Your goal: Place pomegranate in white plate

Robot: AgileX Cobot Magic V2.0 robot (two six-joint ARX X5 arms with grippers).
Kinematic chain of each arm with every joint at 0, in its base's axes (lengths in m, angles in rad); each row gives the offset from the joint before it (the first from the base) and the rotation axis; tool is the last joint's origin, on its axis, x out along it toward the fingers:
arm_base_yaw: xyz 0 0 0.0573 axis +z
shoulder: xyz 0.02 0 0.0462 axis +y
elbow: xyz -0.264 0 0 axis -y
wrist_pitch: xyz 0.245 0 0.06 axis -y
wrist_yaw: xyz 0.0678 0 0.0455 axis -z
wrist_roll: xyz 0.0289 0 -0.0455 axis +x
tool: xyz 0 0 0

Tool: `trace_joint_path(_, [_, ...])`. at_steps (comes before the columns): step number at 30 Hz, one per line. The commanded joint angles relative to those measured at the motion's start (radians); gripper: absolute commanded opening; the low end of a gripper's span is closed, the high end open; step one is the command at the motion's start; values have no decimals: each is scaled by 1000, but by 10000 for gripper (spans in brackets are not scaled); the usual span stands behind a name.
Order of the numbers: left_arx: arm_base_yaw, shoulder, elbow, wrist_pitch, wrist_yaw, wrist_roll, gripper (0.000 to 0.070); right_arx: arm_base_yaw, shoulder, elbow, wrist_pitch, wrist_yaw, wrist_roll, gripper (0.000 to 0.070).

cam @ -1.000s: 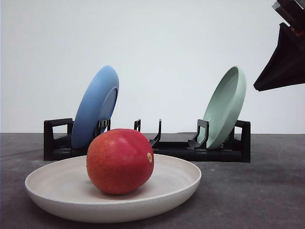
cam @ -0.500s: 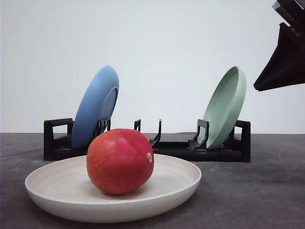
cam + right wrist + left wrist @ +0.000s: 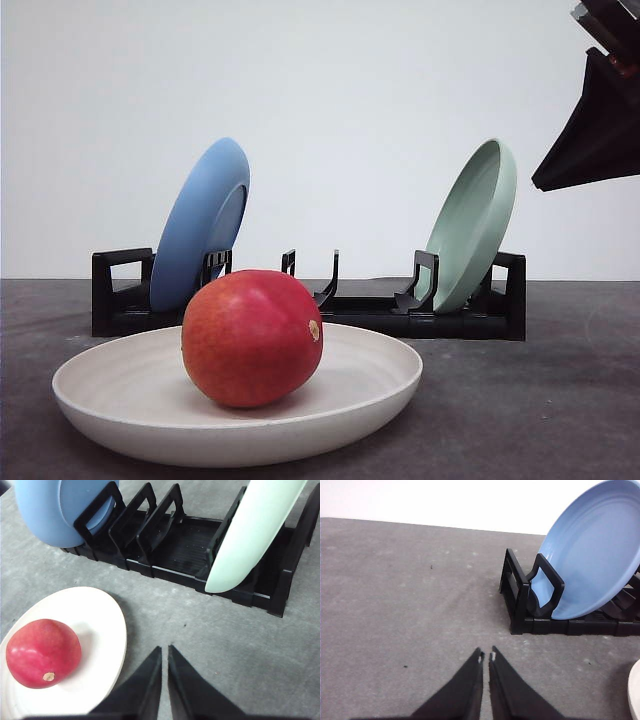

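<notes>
A grey table point(image 3: 560, 400) is stretching back to a plain white wall. At the left, a blue plate point(image 3: 203, 222) is standing on edge, leaning in the left end of a black dish rack point(image 3: 350, 310). In front of the rack, near the camera, the white plate point(image 3: 130, 400) is lying flat, and the pomegranate point(image 3: 252, 338) is sitting inside it, its small pale spot facing right. Further right, a pale green plate point(image 3: 473, 222) is leaning in the rack's right end. The left gripper point(image 3: 486, 657) is hovering over bare table beside the rack, its fingers pressed together and holding nothing. The right gripper point(image 3: 164, 651) is hanging above the table just right of the white plate, fingers likewise together and empty.
</notes>
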Motion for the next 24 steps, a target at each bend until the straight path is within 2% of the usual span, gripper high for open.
trace_joint_path(1, [2,-2,-10,-3,-2,0,0,4,5,2,10,-3,0,16])
trace_joint_path(15, [2,-1,-10,-3,-2,0,0,4,5,2,10,-3,-1,16])
trace_joint_path(16, [2,-1,-10,-3,-2,0,0,4,3,1,9,2,-23,16])
trace_joint_path(18, [2,-1,-10,-3,-3,0,0,2,-34,0,-14,45,-143,16])
trace_joint_path(20, [2,-1,-10,-3,-2,0,0,1,-82,-10,-22,100,-212,16])
trace_joint_path(22, [2,-1,-10,-3,-3,0,0,-8,-148,-36,-18,165,-245,16])
trace_joint_path(24, [2,-1,-10,-3,-3,0,0,-28,-221,-75,-8,234,-241,16])
